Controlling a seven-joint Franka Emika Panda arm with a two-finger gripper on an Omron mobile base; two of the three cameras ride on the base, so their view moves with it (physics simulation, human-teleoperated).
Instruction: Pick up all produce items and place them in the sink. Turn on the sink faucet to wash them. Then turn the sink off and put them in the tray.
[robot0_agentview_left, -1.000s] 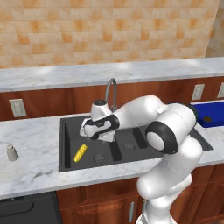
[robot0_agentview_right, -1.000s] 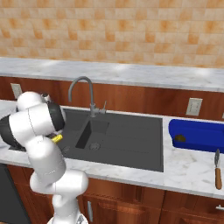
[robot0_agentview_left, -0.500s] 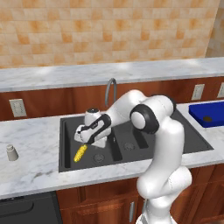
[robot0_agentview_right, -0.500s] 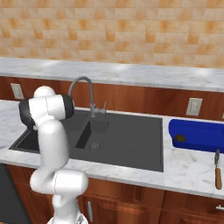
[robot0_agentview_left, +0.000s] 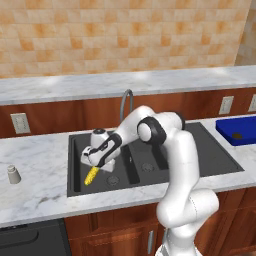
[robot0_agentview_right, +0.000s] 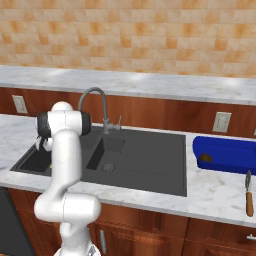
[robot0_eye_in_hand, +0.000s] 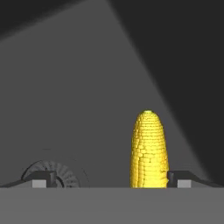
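Dark double sink (robot0_agentview_left: 220, 160) set in the marble counter (robot0_agentview_left: 35, 190). Corn cob (robot0_agentview_left: 91, 175) lies on the floor of the sink's left basin, near the drain (robot0_eye_in_hand: 54, 175). Hand (robot0_agentview_left: 97, 167) hangs just above it, wide open, holding nothing. In the hand view the cob's long axis runs straight away from the hand, cob close beside one fingertip (robot0_eye_in_hand: 183, 179), off-centre btwn the two.

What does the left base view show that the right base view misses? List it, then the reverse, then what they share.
Left base view: the corn cob lying in the sink's end basin, the open gripper just above it, and a small shaker on the counter.
Right base view: a wooden-handled knife on the counter in front of the tray.
Shared: sink, faucet, blue tray and the dark fruit in it.
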